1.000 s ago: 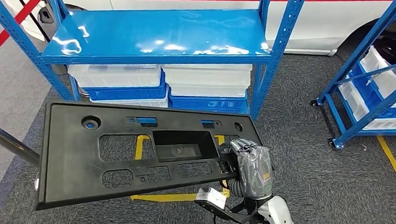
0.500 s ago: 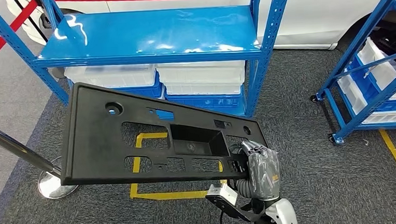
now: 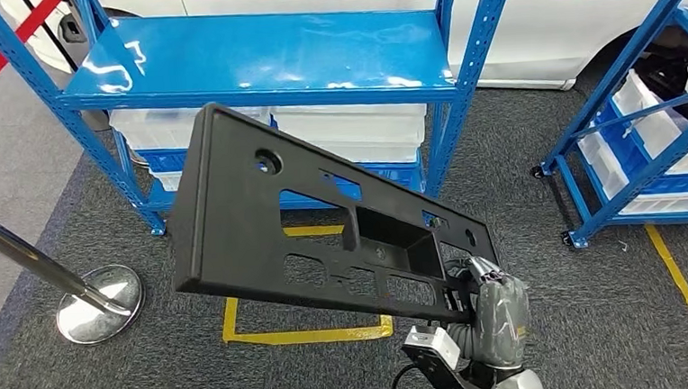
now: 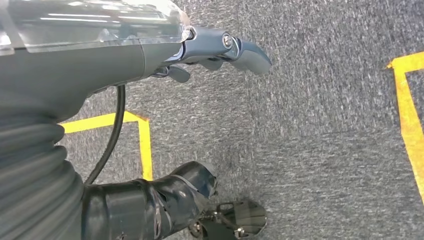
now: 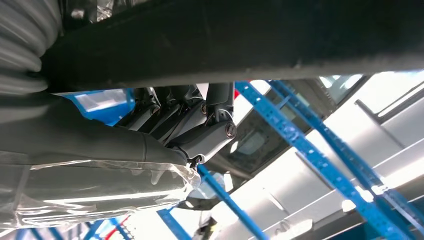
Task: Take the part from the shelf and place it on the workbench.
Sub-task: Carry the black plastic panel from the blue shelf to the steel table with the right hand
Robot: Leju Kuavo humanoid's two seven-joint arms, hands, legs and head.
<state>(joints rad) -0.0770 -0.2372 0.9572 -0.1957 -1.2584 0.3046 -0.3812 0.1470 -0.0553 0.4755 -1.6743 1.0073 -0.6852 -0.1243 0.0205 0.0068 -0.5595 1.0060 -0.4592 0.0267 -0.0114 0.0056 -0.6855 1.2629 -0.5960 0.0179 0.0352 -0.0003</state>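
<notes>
The part is a long black plastic panel (image 3: 233, 210) with a rectangular recess and several cut-outs. It hangs in the air in front of the blue shelf, tilted, with its far left end raised. My right hand (image 3: 497, 316) grips its near right end, low in the head view. In the right wrist view the panel's dark edge (image 5: 250, 35) runs across above the hand, and the fingers (image 5: 200, 127) curl up against it. My left hand (image 4: 100, 60) hangs over the grey carpet with its fingers apart and holds nothing.
A blue rack with a bare top shelf (image 3: 260, 60) stands ahead, with white and blue bins (image 3: 354, 126) stacked below. Another blue rack with bins (image 3: 644, 140) is at the right. A metal post on a round base (image 3: 99, 304) stands left. Yellow floor tape (image 3: 304, 332) marks the carpet.
The view has shifted a little. The panel has swung: its left end rose and came in toward the middle, while my right hand holding it moved right and slightly down.
</notes>
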